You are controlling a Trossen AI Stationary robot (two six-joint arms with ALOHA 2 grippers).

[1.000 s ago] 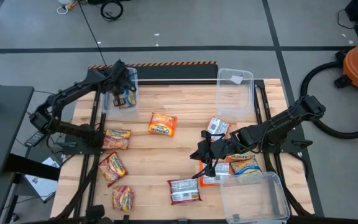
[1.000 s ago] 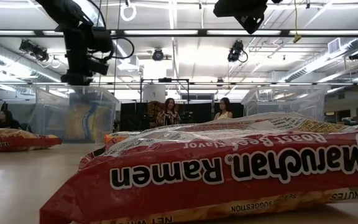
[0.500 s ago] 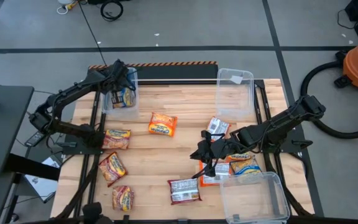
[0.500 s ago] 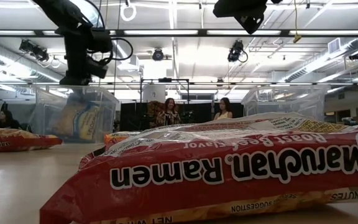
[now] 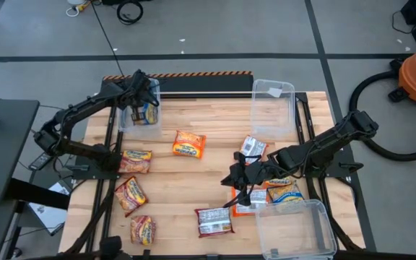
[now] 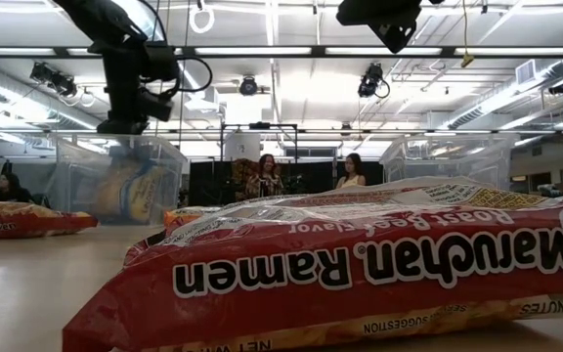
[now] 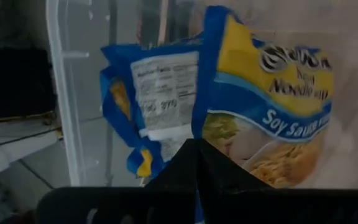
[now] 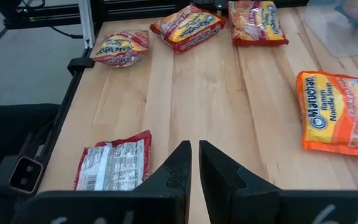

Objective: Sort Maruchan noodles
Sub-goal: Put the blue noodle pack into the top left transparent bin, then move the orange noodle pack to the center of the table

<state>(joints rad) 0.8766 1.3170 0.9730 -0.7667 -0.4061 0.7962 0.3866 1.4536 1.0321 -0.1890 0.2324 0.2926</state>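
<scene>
My left gripper [image 5: 144, 101] reaches into the clear far-left bin [image 5: 124, 121], shut on a blue-and-yellow noodle packet [image 7: 272, 99]. A second blue packet [image 7: 154, 93] lies in the bin with its white back up. My right gripper [image 5: 230, 180] hovers above the table's near right part with only a narrow slit between its fingers [image 8: 194, 149] and nothing in them. On the wood lie an orange packet [image 5: 188, 143], red packets [image 5: 134, 160] [image 5: 130, 193] [image 5: 142, 229] and silver-backed ones [image 5: 214, 220] [image 5: 253, 146]. My left gripper pinches the blue-and-yellow packet by its side edge [image 7: 197, 134], near a corner, between its two fingers. The fingers slant down into the bin from the table's left. The packet stands tilted inside the bin [image 6: 130, 191]; whether its lower end rests on the floor is hidden.
A clear bin [image 5: 273, 108] stands at the far right and another [image 5: 295, 227] at the near right corner. A blue-and-yellow packet [image 5: 286, 191] and an orange one [image 5: 245, 206] lie beside my right arm. In the low view a red packet [image 6: 360, 264] fills the foreground.
My left gripper has stayed over the far-left bin and its wrist has tipped a little. The packet it holds has turned about inside the bin: in the low view it showed as a blue edge, and now it shows its yellow face. My right arm has kept still.
</scene>
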